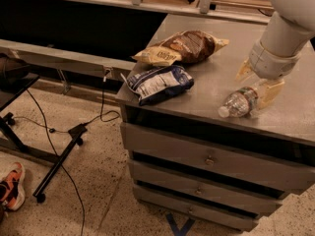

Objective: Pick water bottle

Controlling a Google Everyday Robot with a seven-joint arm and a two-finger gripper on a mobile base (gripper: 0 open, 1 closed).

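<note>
The water bottle [237, 103] lies on its side near the front right edge of the grey cabinet top [206, 90], white cap pointing toward the front. It is clear and ribbed. My gripper [257, 81] hangs from the white arm at the upper right, lowered over the bottle's base end. One cream finger [244, 69] stands behind the bottle and the other [270, 92] to its right. The jaws stand apart, straddling the bottle's rear part. The bottle rests on the surface.
A blue-and-white snack bag [158, 83] lies at the front left corner of the top. A brown and yellow bag [181, 47] lies behind it. Drawers [209, 159] are below. Cables and a black stand [59, 156] are on the floor at left.
</note>
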